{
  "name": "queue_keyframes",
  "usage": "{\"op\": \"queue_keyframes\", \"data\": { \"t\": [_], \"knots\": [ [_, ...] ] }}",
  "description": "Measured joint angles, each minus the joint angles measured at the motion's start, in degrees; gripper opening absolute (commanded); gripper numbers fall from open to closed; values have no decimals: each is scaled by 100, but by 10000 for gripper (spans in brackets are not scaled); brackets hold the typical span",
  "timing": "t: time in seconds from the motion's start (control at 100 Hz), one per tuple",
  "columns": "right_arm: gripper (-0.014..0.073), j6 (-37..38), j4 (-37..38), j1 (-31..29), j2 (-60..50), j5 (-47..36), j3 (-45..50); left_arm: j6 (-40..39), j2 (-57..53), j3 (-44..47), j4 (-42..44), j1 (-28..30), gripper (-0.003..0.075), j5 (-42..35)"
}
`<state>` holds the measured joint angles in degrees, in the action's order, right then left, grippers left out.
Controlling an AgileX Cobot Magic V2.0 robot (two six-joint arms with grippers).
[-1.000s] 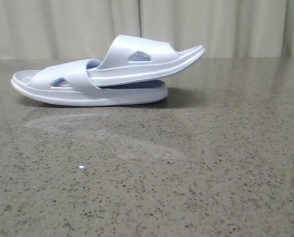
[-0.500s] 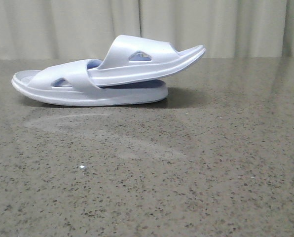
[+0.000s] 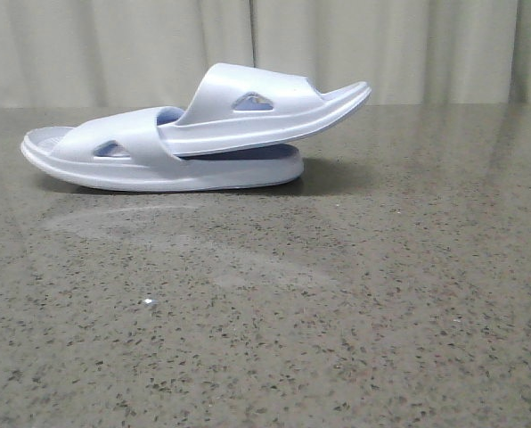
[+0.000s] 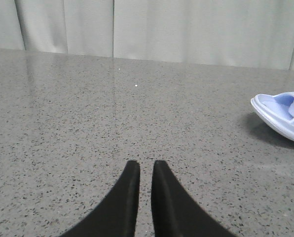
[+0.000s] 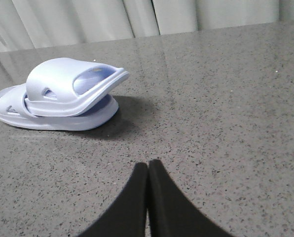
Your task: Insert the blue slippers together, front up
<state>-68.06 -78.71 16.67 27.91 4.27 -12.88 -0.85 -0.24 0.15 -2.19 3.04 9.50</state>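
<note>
The two blue slippers lie at the back of the table in the front view. The lower slipper [image 3: 159, 165] rests flat. The upper slipper [image 3: 257, 107] is pushed under the lower one's strap and slopes up to the right. The right wrist view shows the pair too, upper [image 5: 63, 84] on lower [image 5: 63, 121]. One end of a slipper [image 4: 285, 116] shows in the left wrist view. My left gripper [image 4: 146, 168] is empty, its fingers almost together with a thin gap. My right gripper [image 5: 148, 168] is shut and empty. Both are well short of the slippers. Neither shows in the front view.
The speckled dark grey stone table [image 3: 337, 312] fills the front view. A pale curtain [image 3: 381, 45] hangs behind its far edge. A tiny white speck [image 3: 147, 302] lies on the table nearer the camera.
</note>
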Motion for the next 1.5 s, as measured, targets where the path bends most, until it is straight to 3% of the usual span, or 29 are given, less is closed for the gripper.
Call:
{"op": "queue_keyframes", "data": {
  "t": [0.23,0.31,0.39,0.51,0.57,0.71,0.89,1.11,1.5],
  "knots": [
    [-78,0,0,9,-63,-747,37,0,0,0,0,0,15,0],
    [-78,127,376,9,-145,-1047,126,0,0,0,0,0,15,0],
    [-78,1013,1686,-64,-284,-1111,260,0,0,0,0,0,15,0],
    [-78,3485,4348,-545,-624,-1076,507,0,0,0,0,0,15,0],
    [-78,4341,5417,-913,-878,-895,635,0,0,0,0,0,15,0],
    [-78,5480,6763,-1651,-1481,-551,1025,0,0,0,0,0,15,0],
    [-78,5768,7116,-2008,-2195,-365,1349,0,0,0,0,0,15,0],
    [-78,5804,7344,-2007,-2723,563,1349,0,0,0,0,0,15,-12],
    [-78,5813,7474,-2007,-2847,579,1349,0,0,0,0,0,15,-12]
  ]
}}
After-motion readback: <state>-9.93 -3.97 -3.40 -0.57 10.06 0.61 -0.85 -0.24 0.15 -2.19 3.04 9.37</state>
